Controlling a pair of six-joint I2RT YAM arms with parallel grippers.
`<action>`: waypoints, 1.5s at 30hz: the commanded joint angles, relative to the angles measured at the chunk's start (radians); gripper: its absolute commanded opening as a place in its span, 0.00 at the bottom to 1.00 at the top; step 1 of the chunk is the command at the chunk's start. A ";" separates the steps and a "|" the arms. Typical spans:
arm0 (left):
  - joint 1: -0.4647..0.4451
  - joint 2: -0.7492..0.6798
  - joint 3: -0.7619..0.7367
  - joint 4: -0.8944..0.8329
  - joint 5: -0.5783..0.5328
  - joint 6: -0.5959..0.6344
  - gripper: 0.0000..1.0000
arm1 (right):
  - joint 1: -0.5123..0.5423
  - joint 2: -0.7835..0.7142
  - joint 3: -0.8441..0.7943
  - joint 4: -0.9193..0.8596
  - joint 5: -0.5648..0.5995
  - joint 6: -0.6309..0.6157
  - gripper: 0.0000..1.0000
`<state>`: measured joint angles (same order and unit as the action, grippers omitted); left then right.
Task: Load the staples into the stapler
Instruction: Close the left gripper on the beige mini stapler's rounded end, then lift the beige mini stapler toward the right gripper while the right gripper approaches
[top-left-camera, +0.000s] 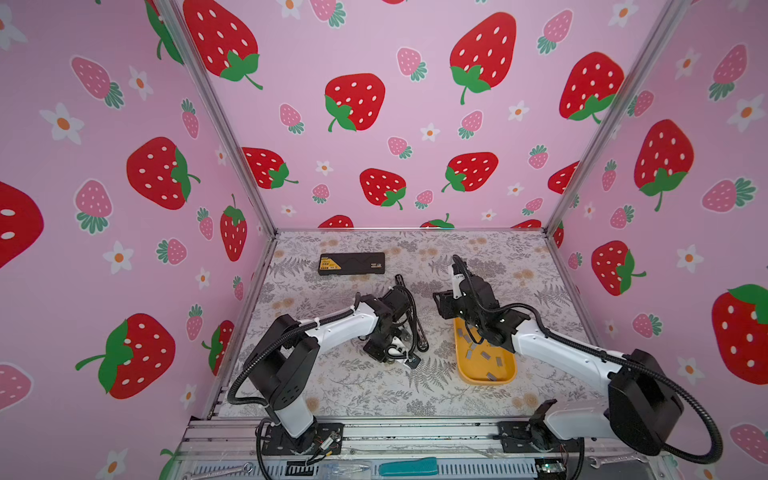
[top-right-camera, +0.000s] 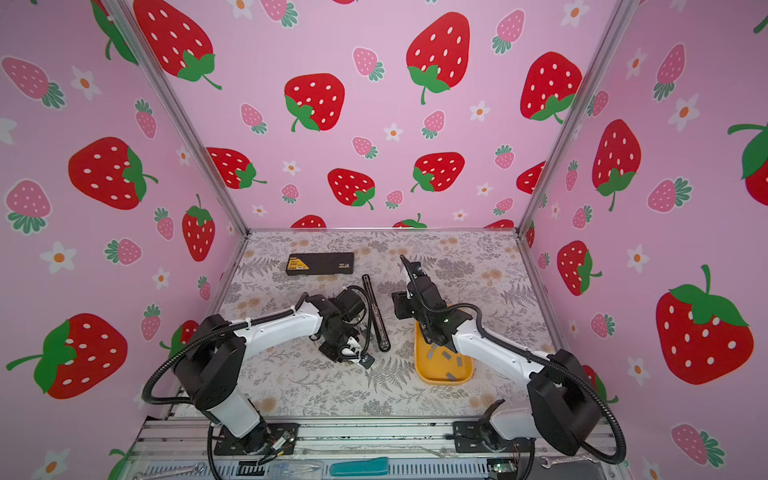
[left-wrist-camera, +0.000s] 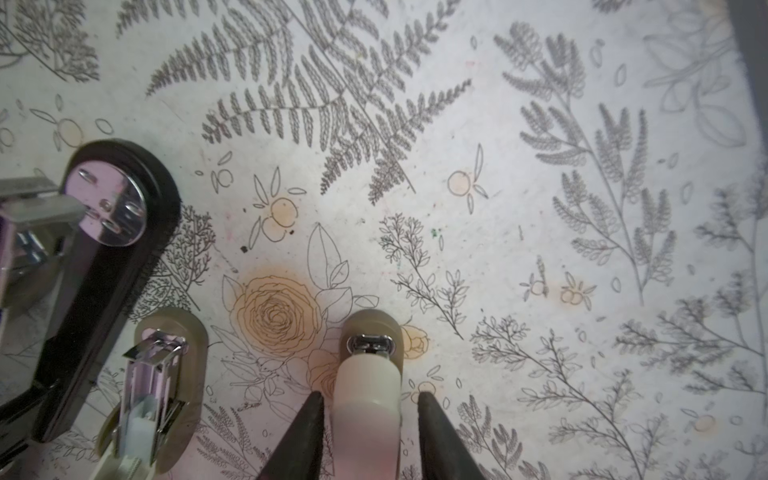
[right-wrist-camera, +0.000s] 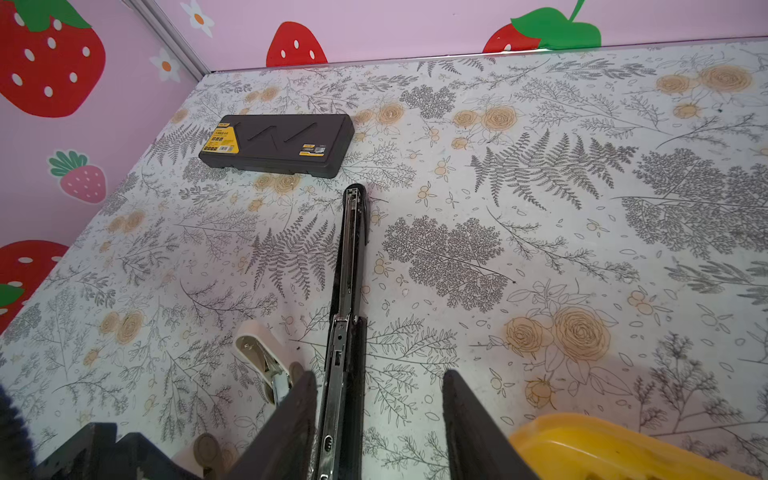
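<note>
One black case (top-left-camera: 351, 263) sits far left. Your left gripper (left-wrist-camera: 368, 395), jaws slightly apart, straddles one white stapler (left-wrist-camera: 368, 370); a second white stapler (left-wrist-camera: 153, 386) lies beside it. One long black stapler (right-wrist-camera: 349, 249) lies opened. Your right gripper (right-wrist-camera: 379, 376) gapes empty; the staples (top-left-camera: 485, 355), seven visible, lie under its wrist in one yellow tray (top-left-camera: 460, 361).

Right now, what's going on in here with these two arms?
The job is loading a stapler. The left gripper has its jaws either side of a small white stapler; whether they squeeze it is unclear. The right gripper hangs open close to a long black stapler lying opened flat on the table. The staples sit in a yellow tray, none picked up yet.
</note>
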<state>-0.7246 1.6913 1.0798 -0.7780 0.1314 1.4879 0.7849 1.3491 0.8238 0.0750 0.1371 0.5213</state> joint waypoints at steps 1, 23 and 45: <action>-0.006 0.022 0.022 -0.034 0.012 0.012 0.38 | -0.004 -0.002 -0.014 0.019 -0.006 0.005 0.51; 0.034 -0.131 0.038 0.059 0.140 -0.087 0.00 | -0.005 -0.043 -0.048 0.071 -0.042 -0.007 0.52; 0.138 -0.408 -0.097 0.518 0.237 -0.350 0.00 | 0.053 -0.176 -0.155 0.321 -0.306 -0.093 0.53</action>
<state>-0.5869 1.3094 0.9916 -0.3378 0.3679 1.1728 0.8169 1.1942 0.6804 0.3290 -0.1211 0.4622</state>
